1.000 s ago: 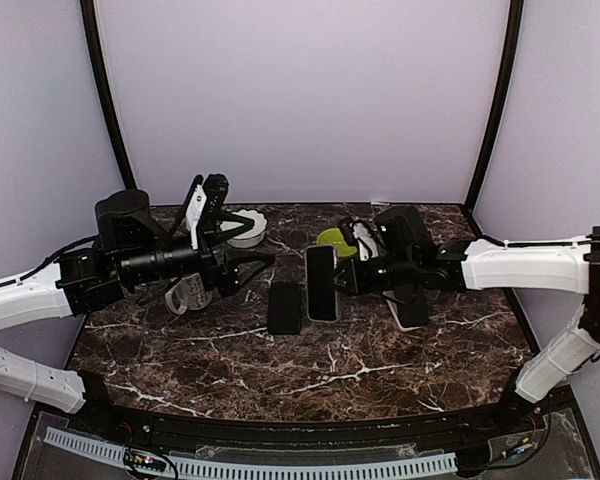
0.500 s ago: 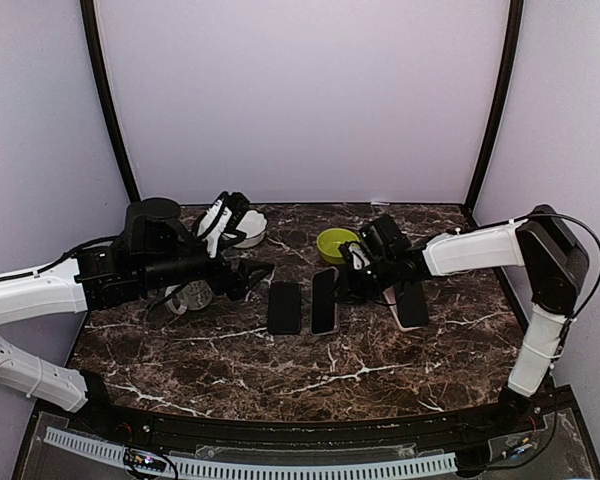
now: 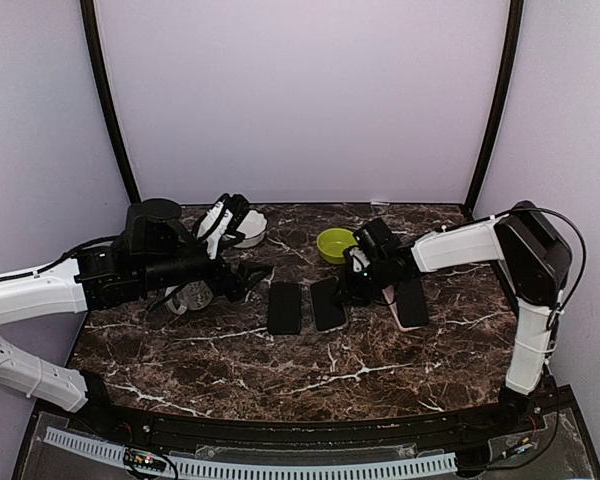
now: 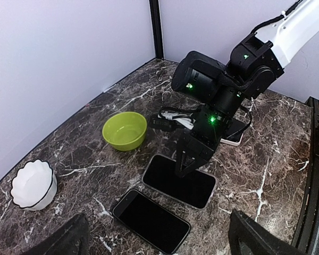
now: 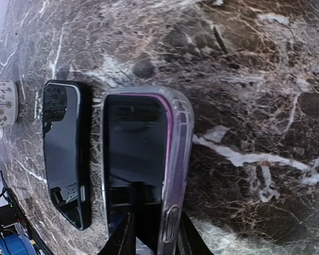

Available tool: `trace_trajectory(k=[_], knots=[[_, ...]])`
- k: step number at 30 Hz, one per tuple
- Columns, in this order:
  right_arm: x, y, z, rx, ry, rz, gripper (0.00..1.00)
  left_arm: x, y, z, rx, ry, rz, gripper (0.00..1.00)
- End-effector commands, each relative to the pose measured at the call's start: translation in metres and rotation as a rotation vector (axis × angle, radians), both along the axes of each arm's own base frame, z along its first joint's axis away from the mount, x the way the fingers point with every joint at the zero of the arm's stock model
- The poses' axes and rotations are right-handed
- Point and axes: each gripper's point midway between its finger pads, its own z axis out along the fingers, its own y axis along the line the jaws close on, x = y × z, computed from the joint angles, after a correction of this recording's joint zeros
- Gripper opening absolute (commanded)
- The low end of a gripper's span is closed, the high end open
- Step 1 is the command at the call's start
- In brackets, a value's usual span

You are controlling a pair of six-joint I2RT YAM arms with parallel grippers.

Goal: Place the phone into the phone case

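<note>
Across the marble table [image 3: 180,350], seemingly close to the end of the job. At centre frame in the top view, flat on the stone and screen up: a dark phone [image 3: 328,303], lying inside the walls of a clear phone case [image 5: 179,159] with a pinkish rim. Judged from the right wrist view, seated along both long sides and round the far corners. Near end hidden under the fingers [image 5: 128,236], so snap-in there not checkable.

Just left of it, apart by a thin strip of stone, a second bare black handset [image 3: 284,307], lying parallel and touched by neither arm.

Right of centre, right gripper [image 3: 350,290] pointing down over the upper end of the cased phone. Jaws parted only narrowly, nothing pinched between them as far as can be seen. Contact with the screen impossible to confirm.

Left of centre, left gripper [image 3: 250,274] hanging wide and empty, well clear of both handsets.

Left to do, probably: press the hidden end down if proud, then lift away.
</note>
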Motion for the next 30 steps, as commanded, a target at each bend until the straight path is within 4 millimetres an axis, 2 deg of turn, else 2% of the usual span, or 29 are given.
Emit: trace_trajectory(k=[1,3,4,6,9,13,19,30], knots=[[0.001,-0.018,-0.021,-0.078,0.018,-0.078,0.26,0.000,0.005,0.007,-0.006,-0.021,0.005,0.93],[-0.002,-0.023,-0.023,-0.088,0.014,-0.114,0.29,0.001,0.005,0.006,-0.006,-0.021,0.007,0.93],[-0.003,-0.025,-0.022,-0.088,0.010,-0.130,0.33,0.001,0.005,0.007,-0.006,-0.022,0.007,0.93],[-0.007,-0.025,-0.020,-0.077,0.006,-0.148,0.41,0.001,0.005,0.007,-0.004,-0.024,0.008,0.93],[-0.016,-0.024,-0.017,-0.104,-0.001,-0.140,0.48,0.001,0.005,0.007,-0.004,-0.022,0.006,0.93],[-0.030,-0.026,-0.016,-0.164,-0.006,-0.124,0.49,0.001,0.005,0.007,-0.006,-0.023,0.005,0.93],[-0.056,-0.020,-0.024,-0.160,0.032,-0.109,0.47,0.001,0.005,0.007,-0.003,-0.024,0.006,0.93],[-0.057,-0.002,-0.011,-0.099,0.012,-0.099,0.45,0.000,0.005,0.006,-0.003,-0.022,0.001,0.93]])
